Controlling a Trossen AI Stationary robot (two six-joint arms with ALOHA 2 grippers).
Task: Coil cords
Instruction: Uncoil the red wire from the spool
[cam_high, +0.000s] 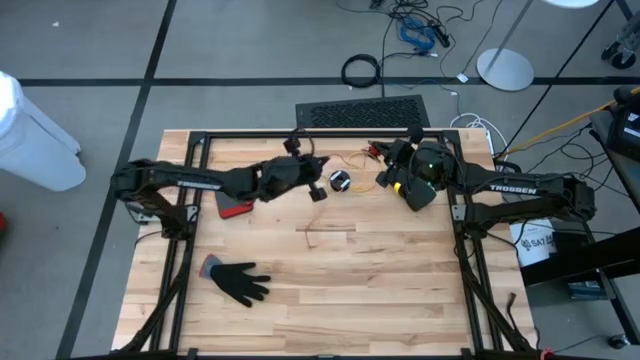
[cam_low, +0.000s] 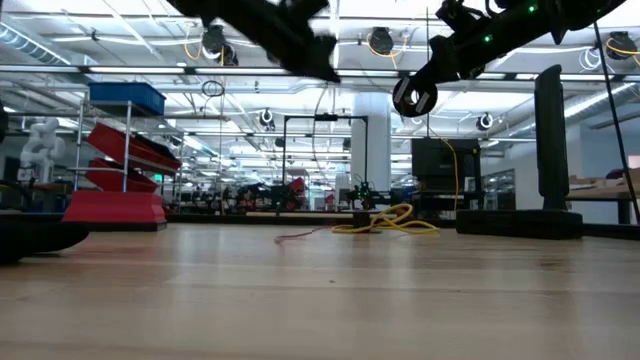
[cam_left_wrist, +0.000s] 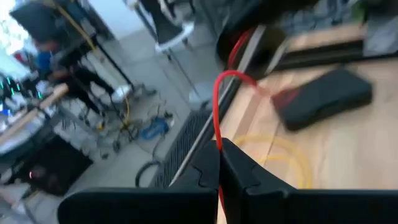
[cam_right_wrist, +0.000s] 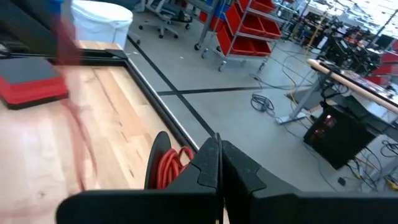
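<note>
From above, the wooden tabletop (cam_high: 330, 270) carries both arms reaching toward its far middle. The left tool (cam_high: 318, 183) hangs over a thin reddish cord (cam_high: 322, 232) that trails loosely across the boards, uncoiled. Near the far edge a thin yellow-orange cord (cam_high: 352, 157) lies in loose loops between the two arms. The right tool (cam_high: 384, 181) sits just beside those loops; a small reel (cam_high: 340, 181) lies between the tools. A red and black pad (cam_high: 235, 208) rests under the left arm, and a black glove (cam_high: 240, 282) lies well apart, nearer the front.

The level view adds height: both arms are raised off the tabletop, and the yellow-orange cord (cam_low: 388, 220) shows as a low heap of tangled loops at the far edge, with the reddish cord (cam_low: 300, 235) running flat from it.

The left wrist view shows what the others hide: the left tool (cam_left_wrist: 220, 163) is pressed together on a red cord (cam_left_wrist: 217, 106), which arches up from between its fingers. The yellow-orange loops (cam_left_wrist: 280, 155) lie on the wood beyond.

The right wrist view shows the right tool (cam_right_wrist: 220, 160) pressed together too, with a red cord (cam_right_wrist: 174, 165) bunched just behind its fingers; whether it pinches that cord cannot be told.
</note>
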